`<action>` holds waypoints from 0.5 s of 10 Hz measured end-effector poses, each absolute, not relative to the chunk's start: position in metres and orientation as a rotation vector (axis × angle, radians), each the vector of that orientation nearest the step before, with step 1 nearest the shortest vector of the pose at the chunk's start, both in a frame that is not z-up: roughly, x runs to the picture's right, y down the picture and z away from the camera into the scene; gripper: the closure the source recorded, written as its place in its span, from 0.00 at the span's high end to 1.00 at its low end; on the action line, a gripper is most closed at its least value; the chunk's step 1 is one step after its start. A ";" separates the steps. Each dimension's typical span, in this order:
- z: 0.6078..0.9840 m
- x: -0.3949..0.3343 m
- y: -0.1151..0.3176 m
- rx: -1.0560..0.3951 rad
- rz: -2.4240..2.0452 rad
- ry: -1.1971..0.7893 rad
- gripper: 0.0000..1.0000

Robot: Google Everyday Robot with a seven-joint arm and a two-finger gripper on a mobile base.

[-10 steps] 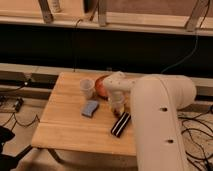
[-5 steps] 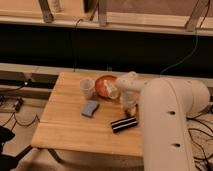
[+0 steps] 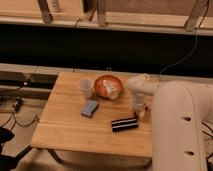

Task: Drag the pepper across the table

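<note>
Near the right edge of the table, right of the frame's centre, a small dark reddish shape that appears to be the pepper lies on the wood, mostly hidden by the robot's arm, so its outline cannot be made out fully. Directly above and touching or just beside it hangs the gripper, pointing down at the tabletop; whether it is open, closed or gripping the pepper cannot be told from this view. Just to the lower left of the pepper, a dark bar with pale stripes lies flat on the planks, angled slightly upward to the right. Further left, near the middle of the table, a blue sponge rests flat. Toward the table's far edge sits a round orange-red bowl holding a pale item, and a clear cup stands upright just to the bowl's left. The large white arm fills the lower right of the frame, bending up and over to the wrist above the pepper. Behind the table runs a dark wall with a pale ledge, and cables trail across the floor at the left.
</note>
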State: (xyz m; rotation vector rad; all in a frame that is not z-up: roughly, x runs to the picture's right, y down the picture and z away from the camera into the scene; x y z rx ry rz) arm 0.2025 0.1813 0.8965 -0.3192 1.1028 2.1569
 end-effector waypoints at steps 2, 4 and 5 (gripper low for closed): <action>0.896 0.202 0.180 -0.321 2.162 1.098 0.24; 0.897 0.201 0.178 -0.321 2.164 1.094 0.47; 0.897 0.200 0.177 -0.323 2.165 1.090 0.57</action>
